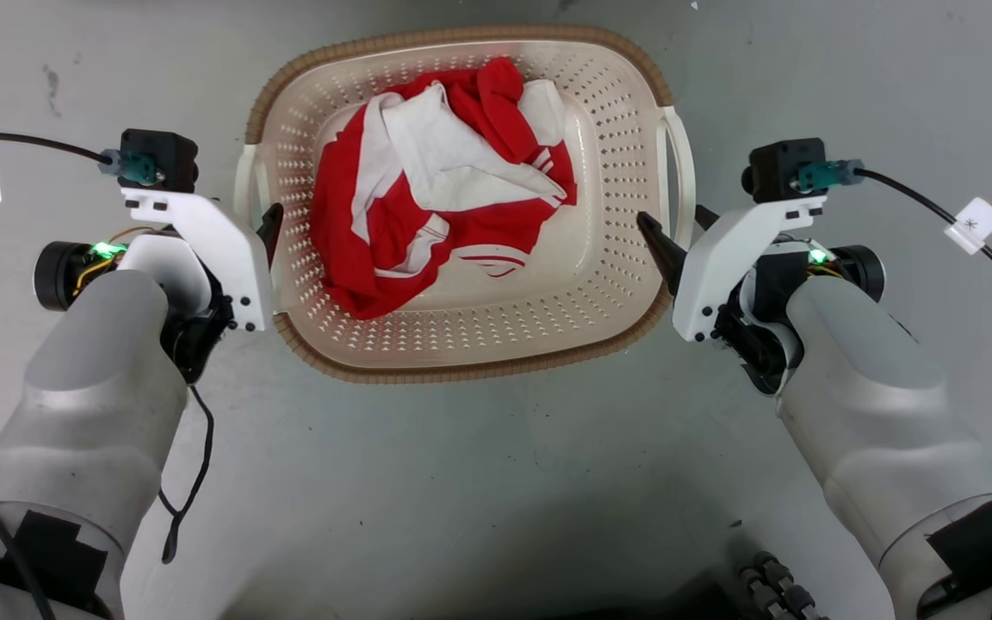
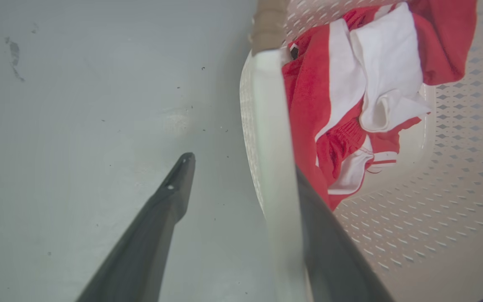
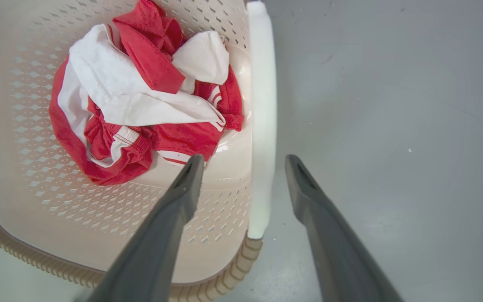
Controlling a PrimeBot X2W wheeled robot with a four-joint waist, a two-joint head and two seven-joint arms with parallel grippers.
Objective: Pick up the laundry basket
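The laundry basket, cream with perforated walls and a brown woven-look rim, stands on the grey floor with red and white clothes inside. My left gripper is open at its left white handle. In the left wrist view the handle runs between the fingers of my left gripper, one outside over the floor and one inside the basket. My right gripper is open astride the right handle. In the right wrist view the handle lies between the fingers of my right gripper, above the basket.
Grey floor lies all around the basket. Black cables with white tags trail from both wrists, and a loose cable hangs under the left forearm. A dark ribbed part shows at the bottom edge.
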